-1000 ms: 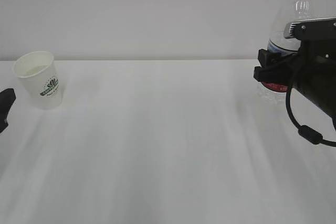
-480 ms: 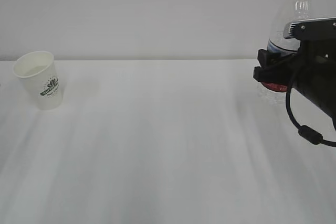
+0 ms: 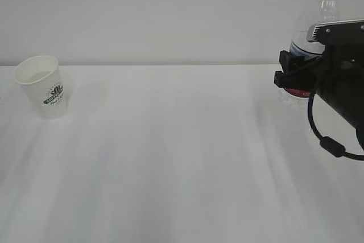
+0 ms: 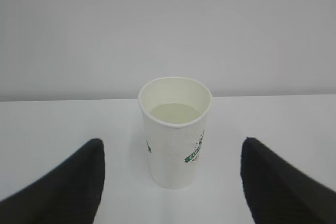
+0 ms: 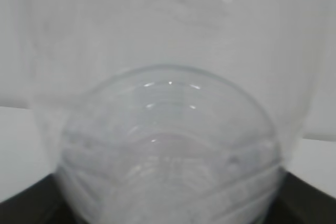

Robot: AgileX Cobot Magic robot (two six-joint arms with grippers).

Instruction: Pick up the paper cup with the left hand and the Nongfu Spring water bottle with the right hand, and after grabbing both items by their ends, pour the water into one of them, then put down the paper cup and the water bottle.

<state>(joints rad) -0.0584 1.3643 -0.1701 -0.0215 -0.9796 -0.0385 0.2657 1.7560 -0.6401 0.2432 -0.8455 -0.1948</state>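
Since the earlier ext view, your left hand [image 4: 172, 182] has dropped out of that frame at the left edge, and the cup stands upright as before; the right side looks about the same, w/ the bottle maybe a touch higher. Paper cup [image 3: 42, 86] sits upright on the surface [image 3: 182, 157] at far left, water [image 4: 175, 114] visible inside it. In the left wrist view the cup [image 4: 176, 129] is centred between the two dark fingers [image 4: 63, 187], clear gaps both sides, so the left jaws are wide open and hold nothing. That reads as a release and back-off: cup set down, fingers spread so they don't drag it over.

Right hand [image 3: 296, 75] is closed around the lower body of the Nongfu Spring water bottle [image 3: 322, 15], approx at the label band. Bottle is upright, neck open at top, near the right edge. Right wrist view shows only the clear ribbed wall [image 5: 168, 150] filling the frame, dark jaw edges at the bottom corners. Can't tell if its base touches the surface; it may be just above.

Judgement: pour looks done, cup down, bottle put-down and release remain.
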